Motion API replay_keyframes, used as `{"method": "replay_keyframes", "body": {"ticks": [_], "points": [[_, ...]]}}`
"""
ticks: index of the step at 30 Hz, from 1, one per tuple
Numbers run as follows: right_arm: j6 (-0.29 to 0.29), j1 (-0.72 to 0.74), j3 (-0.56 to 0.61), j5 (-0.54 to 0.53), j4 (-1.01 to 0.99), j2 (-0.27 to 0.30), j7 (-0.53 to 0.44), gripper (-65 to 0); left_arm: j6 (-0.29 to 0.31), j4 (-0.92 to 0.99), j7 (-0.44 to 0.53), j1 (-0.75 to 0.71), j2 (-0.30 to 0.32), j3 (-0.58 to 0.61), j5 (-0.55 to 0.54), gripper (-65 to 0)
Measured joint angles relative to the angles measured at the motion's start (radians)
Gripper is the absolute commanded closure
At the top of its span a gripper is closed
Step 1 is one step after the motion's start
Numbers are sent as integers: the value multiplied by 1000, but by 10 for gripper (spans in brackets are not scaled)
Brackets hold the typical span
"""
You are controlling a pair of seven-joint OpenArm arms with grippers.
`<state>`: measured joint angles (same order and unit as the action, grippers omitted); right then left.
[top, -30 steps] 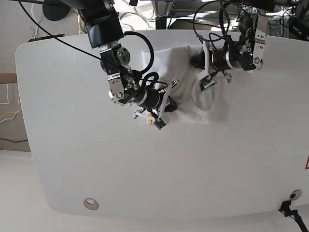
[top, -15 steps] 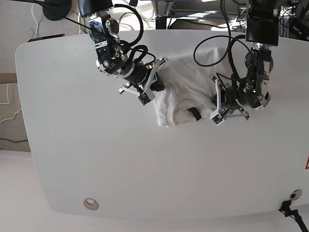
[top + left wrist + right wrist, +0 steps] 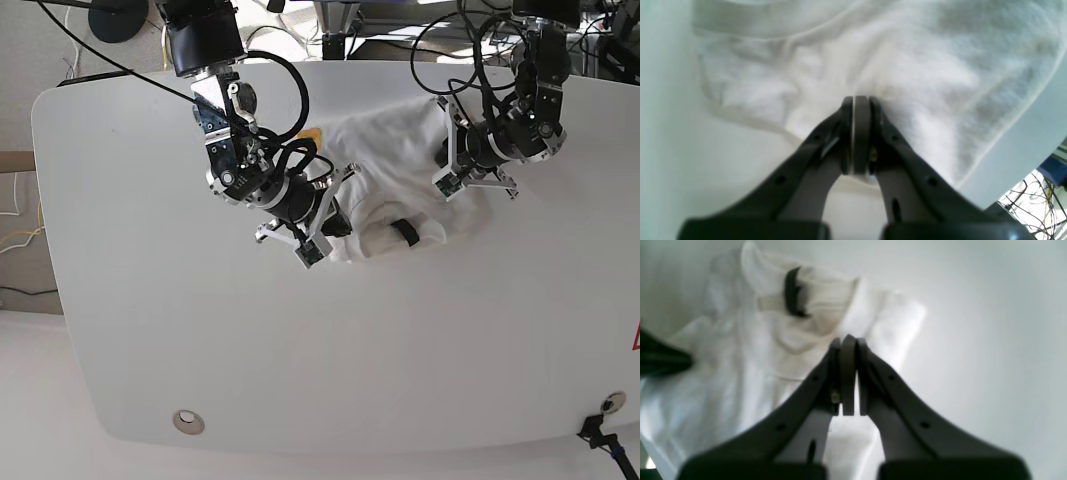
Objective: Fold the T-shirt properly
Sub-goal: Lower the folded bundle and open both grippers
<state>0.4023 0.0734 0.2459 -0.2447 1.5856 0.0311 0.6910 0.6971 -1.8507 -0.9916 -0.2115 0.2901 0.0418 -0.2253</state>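
The white T-shirt [image 3: 390, 170] is held up bunched over the white table [image 3: 300, 350], back centre, with its collar and black neck tag [image 3: 403, 232] facing the front. The print is mostly hidden; a small orange bit shows at its back left. My right gripper [image 3: 335, 220] is shut on the shirt's front-left edge; in the right wrist view [image 3: 846, 340] its jaws are together over the cloth [image 3: 740, 356], below the tag [image 3: 793, 291]. My left gripper [image 3: 447, 170] is shut on the shirt's right side; in the left wrist view [image 3: 857, 100] cloth [image 3: 907, 66] puckers at its tip.
The table's rounded edge runs along the left and front. A round metal grommet [image 3: 187, 421] sits near the front left. A black connector [image 3: 600, 430] and a red sticker [image 3: 635, 340] are at the right edge. Cables and stands crowd the floor behind the table.
My right gripper has moved up a little with the shirt's left edge. My left gripper has moved back with the right side. The shirt is more bunched.
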Motion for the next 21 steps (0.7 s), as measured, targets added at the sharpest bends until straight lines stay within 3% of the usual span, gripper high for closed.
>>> {"method": "replay_keyframes", "body": {"ticks": [2, 6, 12, 18, 21], "points": [[-6, 3, -4, 0, -62, -1, -63, 0, 0, 24, -2, 3, 0, 0, 0, 0], [-2, -31, 0, 2, -103, -3, -57, 0, 6, 127, 1, 87, -2, 13, -6, 0], [-3, -70, -7, 3, -80, 52, -60, 0, 0, 234, 6, 213, -2, 84, -4, 0], [-3, -61, -3, 2, -61, 52, -58, 0, -1, 140, -1, 176, 3, 76, 0, 0], [-11, -68, -4, 8, 64, 61, -38, 0, 3, 43, -3, 130, 8, 22, -10, 0]]}}
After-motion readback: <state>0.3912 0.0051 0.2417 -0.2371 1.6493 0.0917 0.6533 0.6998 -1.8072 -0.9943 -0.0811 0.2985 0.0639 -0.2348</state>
